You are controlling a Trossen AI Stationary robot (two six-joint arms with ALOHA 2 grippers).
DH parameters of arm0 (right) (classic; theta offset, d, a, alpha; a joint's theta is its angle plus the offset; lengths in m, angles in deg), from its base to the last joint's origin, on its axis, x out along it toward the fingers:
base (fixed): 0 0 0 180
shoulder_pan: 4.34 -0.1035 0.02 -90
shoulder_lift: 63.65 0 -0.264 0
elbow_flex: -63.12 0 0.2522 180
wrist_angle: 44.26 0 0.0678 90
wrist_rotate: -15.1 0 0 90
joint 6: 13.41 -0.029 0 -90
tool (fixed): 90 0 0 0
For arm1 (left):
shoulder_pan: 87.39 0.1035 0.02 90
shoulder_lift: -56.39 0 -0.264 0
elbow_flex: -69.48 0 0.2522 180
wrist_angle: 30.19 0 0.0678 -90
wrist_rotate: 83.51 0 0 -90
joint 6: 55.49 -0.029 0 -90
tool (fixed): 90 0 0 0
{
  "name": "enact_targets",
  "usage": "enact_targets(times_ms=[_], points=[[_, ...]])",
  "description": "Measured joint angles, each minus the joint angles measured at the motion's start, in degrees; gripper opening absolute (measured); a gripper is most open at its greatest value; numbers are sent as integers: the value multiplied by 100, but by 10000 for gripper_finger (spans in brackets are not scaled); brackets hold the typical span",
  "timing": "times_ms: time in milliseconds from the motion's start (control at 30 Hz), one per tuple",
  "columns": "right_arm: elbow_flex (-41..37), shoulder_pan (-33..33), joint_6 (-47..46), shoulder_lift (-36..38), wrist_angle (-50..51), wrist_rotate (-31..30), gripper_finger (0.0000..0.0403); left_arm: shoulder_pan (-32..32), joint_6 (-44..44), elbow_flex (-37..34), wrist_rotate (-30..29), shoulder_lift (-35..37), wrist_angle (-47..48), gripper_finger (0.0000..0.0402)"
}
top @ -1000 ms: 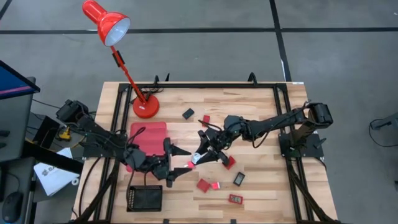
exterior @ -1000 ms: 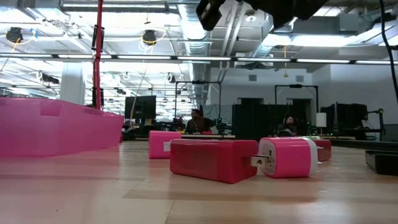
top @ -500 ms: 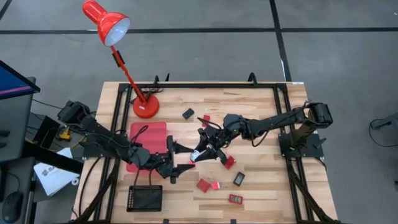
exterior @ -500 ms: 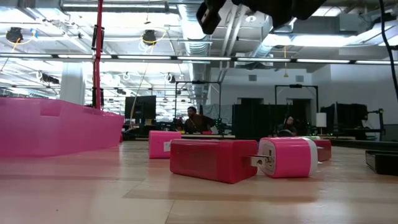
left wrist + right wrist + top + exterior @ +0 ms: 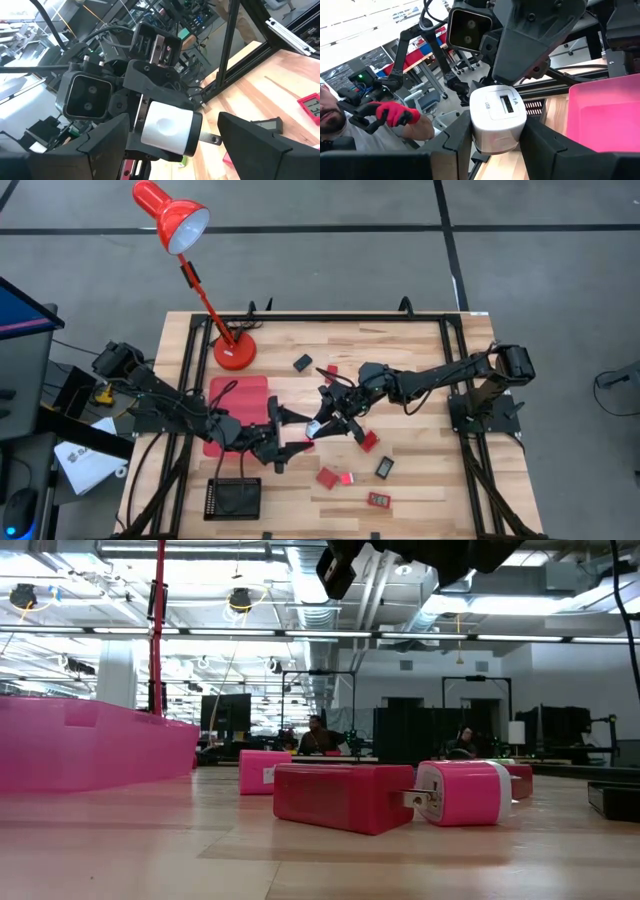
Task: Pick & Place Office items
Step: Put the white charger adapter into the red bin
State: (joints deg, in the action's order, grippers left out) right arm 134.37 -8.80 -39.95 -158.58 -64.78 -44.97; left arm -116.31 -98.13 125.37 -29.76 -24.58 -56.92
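— Where's the charger now?

— The white charger block [image 5: 497, 117] is at mid-frame in the high view, pinched between the right hand [image 5: 318, 427] fingers, raised off the tabletop [image 5: 420, 370]. Its prongs are cut off from the right wrist view.

— And the other hand?

— The left hand [image 5: 290, 438] sits just lower left of it, fingers spread wide on either side of the block, not touching as far as I can tell. From table height the block itself is hidden; only pink chargers [image 5: 463, 792] show.

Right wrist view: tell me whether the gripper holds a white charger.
Yes, the right gripper clamps a white charger between its two dark fingers.
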Motion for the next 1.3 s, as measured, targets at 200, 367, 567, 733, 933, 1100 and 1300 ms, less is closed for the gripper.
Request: enact_targets(times_ms=[200,367,567,733,933,1100,1300], points=[[-2,-45,5,0,120,-2,127,19,64,0,5,0,-62,301],[-4,-41,5,-2,107,-4,127,94,118,0,10,0,-58,292],[-4,-41,16,-2,89,-9,127,96,157,0,68,0,-20,255],[-11,-41,16,-4,71,-20,127,136,293,4,110,0,120,226],[-13,-41,16,-7,-66,-7,127,148,320,11,133,7,117,213],[-13,-41,16,-7,-105,-7,127,149,320,11,129,7,134,200],[-13,-41,-18,-7,-105,8,127,151,275,11,127,7,142,172]])
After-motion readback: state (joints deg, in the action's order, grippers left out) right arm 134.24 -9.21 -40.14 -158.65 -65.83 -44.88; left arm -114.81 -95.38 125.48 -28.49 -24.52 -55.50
